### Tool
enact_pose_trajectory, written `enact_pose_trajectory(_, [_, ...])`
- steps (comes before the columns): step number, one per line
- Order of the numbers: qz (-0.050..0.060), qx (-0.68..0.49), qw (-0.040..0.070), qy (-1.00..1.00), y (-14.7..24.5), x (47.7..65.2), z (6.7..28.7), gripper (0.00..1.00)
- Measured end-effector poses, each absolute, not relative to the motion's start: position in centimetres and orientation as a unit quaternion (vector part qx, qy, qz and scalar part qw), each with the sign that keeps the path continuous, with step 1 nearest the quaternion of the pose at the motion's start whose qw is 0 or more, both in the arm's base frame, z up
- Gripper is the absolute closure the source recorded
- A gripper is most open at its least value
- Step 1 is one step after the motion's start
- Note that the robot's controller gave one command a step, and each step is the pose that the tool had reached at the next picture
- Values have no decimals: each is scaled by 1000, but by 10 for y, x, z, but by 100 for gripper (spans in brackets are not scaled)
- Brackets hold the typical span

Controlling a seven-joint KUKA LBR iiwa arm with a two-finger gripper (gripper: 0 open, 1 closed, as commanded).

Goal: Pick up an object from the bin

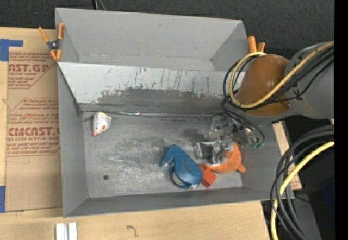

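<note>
My gripper (213,149) is low in the bin's right part, its metal fingers pointing down just left of an orange toy (231,162) with curved limbs. A small red-orange block (209,178) lies just below the fingers, touching the toy. A blue rounded toy (181,166) rests on the bin floor left of the gripper, close to its fingertips. No thing shows between the fingers.
A small white toy with an orange spot (100,123) lies alone at the bin's far left, near the back wall's foot. The arm with its orange cover and yellow cables hangs over the bin's right rim.
</note>
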State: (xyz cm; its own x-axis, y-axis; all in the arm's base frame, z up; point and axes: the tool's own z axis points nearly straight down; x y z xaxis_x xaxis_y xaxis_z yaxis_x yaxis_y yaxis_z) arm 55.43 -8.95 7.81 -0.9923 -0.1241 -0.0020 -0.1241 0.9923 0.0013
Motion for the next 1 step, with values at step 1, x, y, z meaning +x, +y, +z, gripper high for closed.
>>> enact_pose_trajectory(1, [1,-62,1,998,-89,554,78,100])
